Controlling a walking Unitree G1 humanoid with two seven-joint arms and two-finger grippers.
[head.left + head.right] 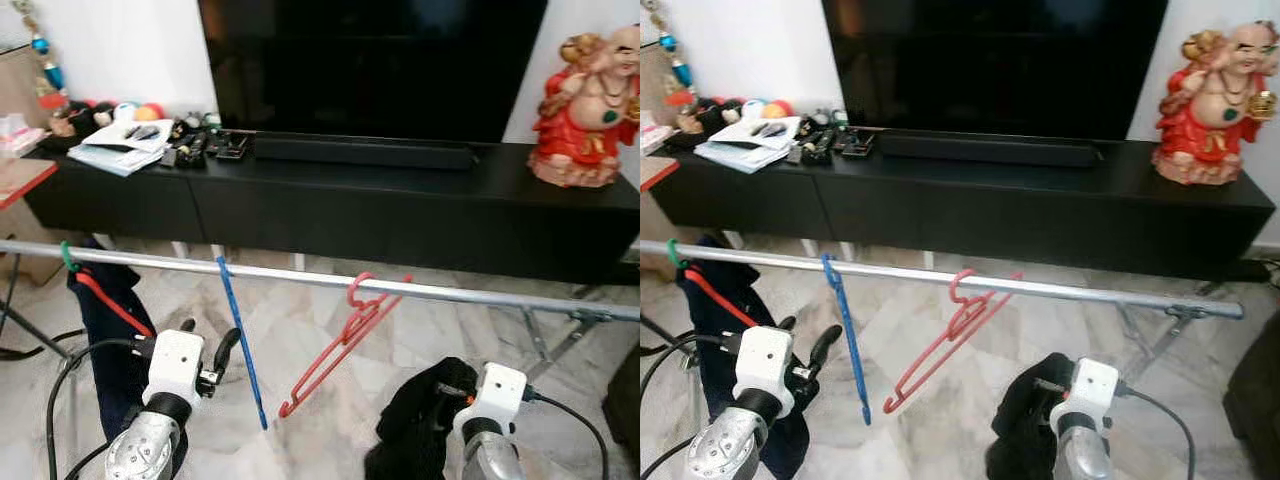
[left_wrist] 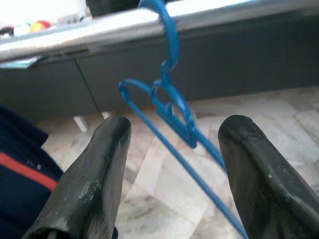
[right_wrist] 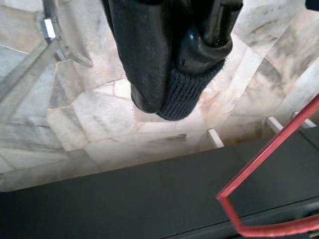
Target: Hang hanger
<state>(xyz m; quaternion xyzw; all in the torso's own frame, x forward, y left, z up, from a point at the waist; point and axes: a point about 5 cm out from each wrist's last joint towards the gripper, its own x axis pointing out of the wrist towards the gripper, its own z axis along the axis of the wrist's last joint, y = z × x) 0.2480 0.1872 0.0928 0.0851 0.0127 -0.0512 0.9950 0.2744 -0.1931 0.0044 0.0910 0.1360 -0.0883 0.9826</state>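
Note:
A silver rail (image 1: 470,294) runs across in front of me. On it hangs a blue hanger (image 1: 240,345), edge-on, and to its right a red hanger (image 1: 340,345), tilted down to the left. My left gripper (image 1: 210,338) is open just left of the blue hanger; in the left wrist view the blue hanger (image 2: 174,114) sits beyond the gap between the two fingers (image 2: 94,174), hooked on the rail. My right gripper (image 3: 174,59) is low on the right, shut on a black knitted garment (image 1: 420,415). The red hanger (image 3: 259,199) also shows in the right wrist view.
A navy garment with a red stripe (image 1: 105,330) hangs from a green hook at the rail's left end. Behind the rail stand a long black TV cabinet (image 1: 400,215), a TV, a red figurine (image 1: 585,105) and clutter (image 1: 130,140). Marble floor lies below.

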